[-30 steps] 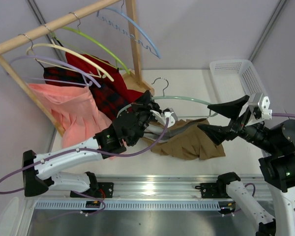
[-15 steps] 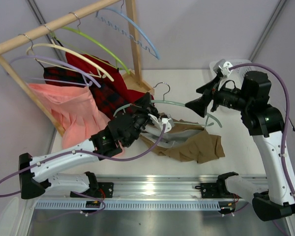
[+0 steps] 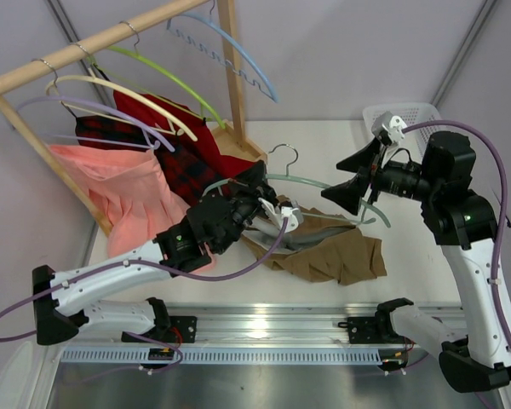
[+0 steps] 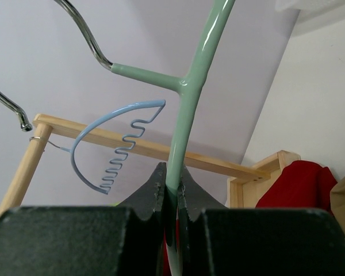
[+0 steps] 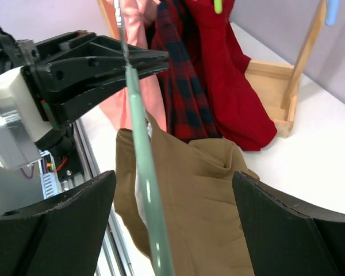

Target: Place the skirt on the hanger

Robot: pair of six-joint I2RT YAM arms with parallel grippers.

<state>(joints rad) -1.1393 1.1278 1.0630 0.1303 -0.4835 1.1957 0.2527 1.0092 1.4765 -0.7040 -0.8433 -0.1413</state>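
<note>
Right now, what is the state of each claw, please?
Left claw: closed on the hanger.
Right claw: open, holding nothing.

Lettering: none I can read.
Numbers: none legible.
Brands, signs: nothing I can make out in any view.

Five hangers: four hooked on the wooden rack [image 3: 85, 47] at the table's [image 3: 324, 141] far left corner, namely light blue hanger [image 3: 238, 51], lime hanger [image 3: 170, 78], cream hanger [image 3: 128, 92] and lavender hanger [image 3: 94, 111], plus one sage-green hanger [image 4: 184, 115] over mid-table. Four garments: salmon-pink skirt [image 3: 119, 196], plaid skirt [image 3: 183, 162], red garment [image 3: 166, 115], khaki skirt [image 3: 332, 256]. One white basket [image 3: 430, 128], far right corner.
</note>
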